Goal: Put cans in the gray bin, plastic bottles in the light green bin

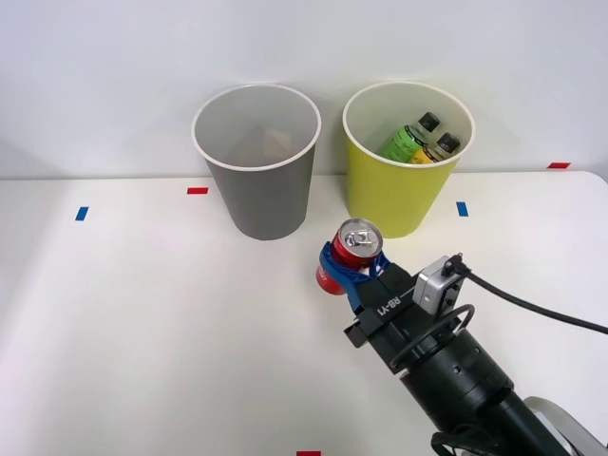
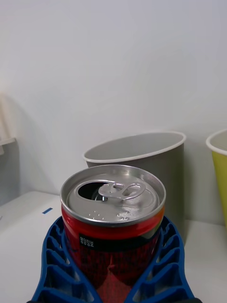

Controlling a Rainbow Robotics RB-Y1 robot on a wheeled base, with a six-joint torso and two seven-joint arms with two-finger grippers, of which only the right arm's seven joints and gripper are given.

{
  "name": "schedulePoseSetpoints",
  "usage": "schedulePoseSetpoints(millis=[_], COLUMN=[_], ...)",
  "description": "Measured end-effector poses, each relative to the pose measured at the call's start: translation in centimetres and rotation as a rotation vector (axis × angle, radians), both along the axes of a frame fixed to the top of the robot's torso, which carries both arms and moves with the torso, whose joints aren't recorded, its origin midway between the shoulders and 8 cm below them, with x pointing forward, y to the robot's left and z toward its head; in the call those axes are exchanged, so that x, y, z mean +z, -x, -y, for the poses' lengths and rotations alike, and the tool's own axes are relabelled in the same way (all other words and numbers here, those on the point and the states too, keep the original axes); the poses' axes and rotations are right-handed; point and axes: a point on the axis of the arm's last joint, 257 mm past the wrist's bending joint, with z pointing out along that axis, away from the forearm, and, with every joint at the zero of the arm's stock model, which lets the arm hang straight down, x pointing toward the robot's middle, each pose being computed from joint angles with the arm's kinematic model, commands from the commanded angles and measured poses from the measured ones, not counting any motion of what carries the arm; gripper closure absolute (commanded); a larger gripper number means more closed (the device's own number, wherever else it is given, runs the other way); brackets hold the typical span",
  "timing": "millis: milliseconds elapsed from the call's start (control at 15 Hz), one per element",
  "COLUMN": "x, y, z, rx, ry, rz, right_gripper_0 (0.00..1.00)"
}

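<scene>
Two tapered round bins stand side by side at the back of the white desk (image 1: pixel 142 323), close together but not touching. Gray bin (image 1: pixel 258 161) on the left: dark matte wall, white rim, pale smooth inside. Light green bin (image 1: pixel 404 166) on the right: yellow-green wall, same white rim and pale inside.

Inside the light green bin, two small black-capped bottles lean against the far wall, touching each other: green-label bottle (image 1: pixel 408 139) to the left, yellow-orange-label bottle (image 1: pixel 439 149) to the right.

Right end effector (image 1: pixel 348 265) sits in front of the two bins, level with the gap between them. Its blue ribbed fingers (image 2: pixel 54 265) are closed around the middle of the red can (image 1: pixel 350 252), one curved finger on each side. Can is slim, cylindrical, glossy red with a dark label band; the brushed silver top has its pull tab in place and the mouth opening shows dark. Can stands roughly upright in the grip, tilted slightly. Its base is held clear of the desk.

Small blue and red tape marks dot the desk.
</scene>
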Motion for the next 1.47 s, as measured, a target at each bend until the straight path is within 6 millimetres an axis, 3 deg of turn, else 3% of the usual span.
schedulePoseSetpoints(millis=[200,533,733,1000,1267,1467], x=[2.7,8.4,11.1,16.1,17.5,17.4], y=[0.6,-0.3,-2.3,-4.8,-6.6,-10.0], z=[0.8,1.1,0.2,-1.2,-3.9,-6.3], rx=[0.02,0.04,0.043,0.043,0.055,0.065], ry=[-0.019,-0.106,-0.113,-0.187,-0.183,-0.197], rz=[0.037,0.116,0.119,0.116,0.036,0.019], right_gripper_0=[1.0,1.0,1.0,1.0,1.0,1.0])
